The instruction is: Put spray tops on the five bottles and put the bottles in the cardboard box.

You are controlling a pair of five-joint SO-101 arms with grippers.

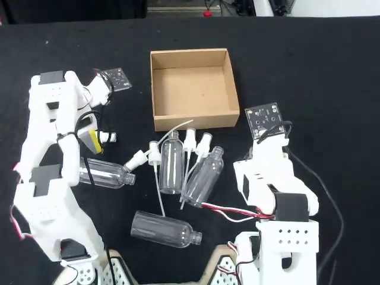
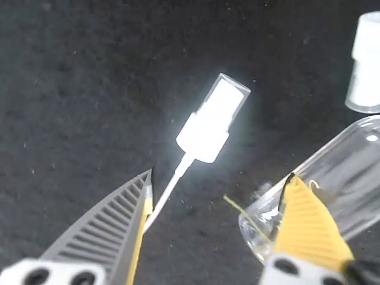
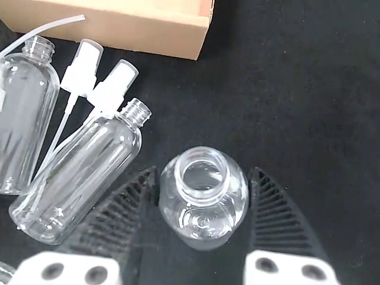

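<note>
The empty cardboard box (image 1: 193,120) stands at the back centre. Clear bottles lie in front of it: two (image 1: 171,163) (image 1: 203,177) side by side, one (image 1: 107,174) at the left, one (image 1: 165,230) nearest the front. Several white spray tops (image 1: 190,140) lie among them. My left gripper (image 2: 219,178) is open low over a spray top (image 2: 211,127) whose tube runs past the grey finger (image 2: 119,231); a bottle's base (image 2: 326,184) lies by the yellow finger. My right gripper (image 3: 202,172) is shut on an upright, uncapped bottle (image 3: 202,199).
The table is covered in black cloth. The box's corner (image 3: 119,29) is close beyond the right gripper, with two lying bottles (image 3: 77,169) and spray tops (image 3: 113,83) to one side. Both arm bases (image 1: 279,249) stand at the front edge.
</note>
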